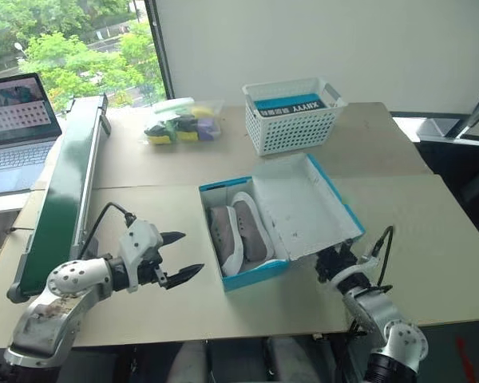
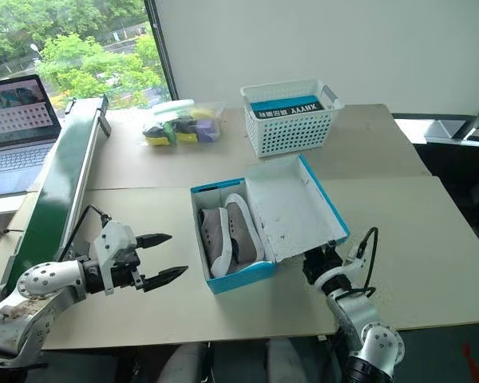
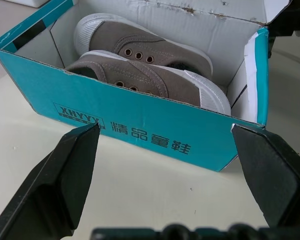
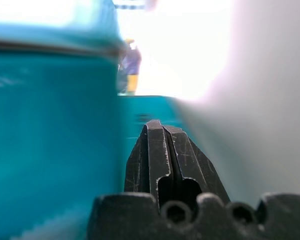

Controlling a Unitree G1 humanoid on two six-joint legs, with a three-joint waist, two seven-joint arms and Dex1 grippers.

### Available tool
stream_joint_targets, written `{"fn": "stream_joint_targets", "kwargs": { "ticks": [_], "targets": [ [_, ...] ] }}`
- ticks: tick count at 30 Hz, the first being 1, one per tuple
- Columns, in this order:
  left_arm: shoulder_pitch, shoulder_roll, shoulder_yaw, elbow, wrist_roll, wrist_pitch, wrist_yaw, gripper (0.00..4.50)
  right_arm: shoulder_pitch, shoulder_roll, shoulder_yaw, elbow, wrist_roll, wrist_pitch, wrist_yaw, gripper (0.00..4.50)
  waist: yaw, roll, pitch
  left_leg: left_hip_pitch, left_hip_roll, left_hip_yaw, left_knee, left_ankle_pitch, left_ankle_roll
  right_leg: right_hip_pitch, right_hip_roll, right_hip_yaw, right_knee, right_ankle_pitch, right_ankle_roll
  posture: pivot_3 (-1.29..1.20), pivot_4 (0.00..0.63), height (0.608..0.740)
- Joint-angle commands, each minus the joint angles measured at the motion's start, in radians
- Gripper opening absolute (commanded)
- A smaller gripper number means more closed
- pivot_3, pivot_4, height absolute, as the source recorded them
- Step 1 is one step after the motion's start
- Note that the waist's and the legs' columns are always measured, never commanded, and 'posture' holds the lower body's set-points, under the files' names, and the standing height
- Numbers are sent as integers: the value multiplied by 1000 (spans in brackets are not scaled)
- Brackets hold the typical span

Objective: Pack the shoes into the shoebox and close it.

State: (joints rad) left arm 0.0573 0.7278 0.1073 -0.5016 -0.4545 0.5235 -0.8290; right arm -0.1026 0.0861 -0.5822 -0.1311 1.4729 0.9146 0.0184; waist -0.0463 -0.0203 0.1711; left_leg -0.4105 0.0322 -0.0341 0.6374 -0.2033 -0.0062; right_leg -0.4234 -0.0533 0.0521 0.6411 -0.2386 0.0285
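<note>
Right end effector (image 1: 333,264), fingers pressed shut, sits under the raised lid's edge at lower right of the shoebox (image 1: 319,209); shoes (image 1: 238,229) already lie inside, and the open left end effector (image 1: 180,255) waits lower left

You're in an office-like test room.
Your cardboard-topped tables (image 1: 383,152) sit by a laptop (image 1: 16,128) and window (image 1: 72,40).

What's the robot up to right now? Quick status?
Left gripper open beside the shoebox. Right gripper shut, under the raised lid. Both shoes inside. Nothing blocking the lid.
</note>
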Motion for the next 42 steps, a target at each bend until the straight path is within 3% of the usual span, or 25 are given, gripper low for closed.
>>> {"fn": "stream_joint_targets", "kwargs": {
  "ticks": [1,5,9,14,20,23,25,32,37,42],
  "targets": [
    [15,-5,19,-49,-5,-7,24,4500,-42,3,48,-126,127,-41,119,40,0,0,0,0,0,1,0,0,1,-1,0,2,2,0,-2,0,150,728],
    [39,-10,23,-73,-7,-2,46,4500,-38,-52,110,-203,221,-31,223,40,1,0,0,1,0,2,-1,-1,1,0,0,2,2,0,-2,0,150,728],
    [63,-17,32,-93,-10,3,71,4500,-55,-189,249,-245,217,66,315,40,2,0,0,3,0,4,-1,-1,1,1,0,4,1,-3,2,0,150,728],
    [101,-19,52,-119,-12,3,92,4500,-238,-387,549,-347,-156,94,406,40,-11,0,0,5,1,9,-1,-1,1,-1,2,9,2,-4,4,0,150,728],
    [128,-26,62,-148,-17,8,115,4500,-554,-374,781,-148,-675,-134,351,40,-12,-2,-1,6,4,9,1,-1,1,-1,7,12,2,-3,4,0,150,728],
    [133,-27,62,-153,-16,9,121,4500,-630,-299,773,-28,-765,-231,354,40,-1,-4,0,4,4,9,1,-1,1,-2,7,12,2,-3,3,0,150,728],
    [139,-29,57,-161,-15,9,129,4500,-658,-275,838,74,-866,-288,395,40,0,-4,-1,4,4,9,1,-2,-1,-2,7,12,2,1,-3,0,150,728],
    [130,-42,72,-172,-20,18,168,4500,-589,-388,1106,262,-1106,-265,621,40,6,-6,-1,4,3,9,1,-3,-2,-2,6,12,1,1,-3,0,150,728],
    [83,-76,92,-149,-39,62,237,4500,-591,-388,1127,315,-1184,-257,663,40,3,-9,-4,12,4,9,2,-3,-2,5,7,13,3,0,-3,0,150,728],
    [45,-117,113,-134,-30,58,291,4500,-593,-315,937,243,-1084,-193,623,40,0,-9,-5,14,5,9,2,-3,-2,5,9,14,5,-2,1,0,150,728]
  ]
}}
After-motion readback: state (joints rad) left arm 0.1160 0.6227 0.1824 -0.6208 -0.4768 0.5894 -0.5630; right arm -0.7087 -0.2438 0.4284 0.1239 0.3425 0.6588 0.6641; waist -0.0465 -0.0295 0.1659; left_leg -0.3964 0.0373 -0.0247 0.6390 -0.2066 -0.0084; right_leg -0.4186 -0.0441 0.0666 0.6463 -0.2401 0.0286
